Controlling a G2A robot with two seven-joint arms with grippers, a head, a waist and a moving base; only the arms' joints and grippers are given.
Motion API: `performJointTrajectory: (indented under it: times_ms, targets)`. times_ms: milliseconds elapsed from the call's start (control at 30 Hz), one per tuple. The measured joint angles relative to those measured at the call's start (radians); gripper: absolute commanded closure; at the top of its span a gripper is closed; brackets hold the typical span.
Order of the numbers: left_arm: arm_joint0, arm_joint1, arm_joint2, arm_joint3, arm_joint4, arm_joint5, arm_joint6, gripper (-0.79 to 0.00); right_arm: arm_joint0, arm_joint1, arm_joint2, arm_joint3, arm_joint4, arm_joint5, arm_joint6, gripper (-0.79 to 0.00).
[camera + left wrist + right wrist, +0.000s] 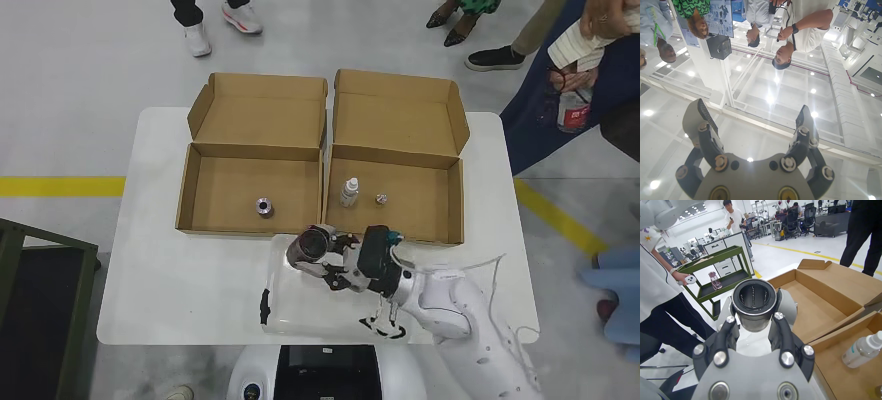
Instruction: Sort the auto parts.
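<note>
Above the counter, just beside the near walls of two cardboard boxes, we see the right pincer grasping a cylindrical bearing; the left pincer stands released, pointing ceilingward.

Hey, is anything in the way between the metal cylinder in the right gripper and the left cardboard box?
Nothing visible blocks it. The right gripper holds the dark steel cylindrical bearing just outside the left brown cardboard box, so only that box's low near wall lies between. A small round metal part sits inside it.
</note>
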Motion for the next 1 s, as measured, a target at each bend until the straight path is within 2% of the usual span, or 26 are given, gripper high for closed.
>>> performJointTrajectory:
  times_ms: [433,1000]
  targets:
    - [0.0,0.0,0.0,0.0,0.0,0.0,0.0,-0.785,0.025,-0.006,0.031,0.001,0.217,0.078,-0.086,0.0]
    - [0.0,0.0,0.0,0.0,0.0,0.0,0.0,-0.785,0.047,-0.015,0.048,-0.025,0.291,0.138,-0.172,0.0]
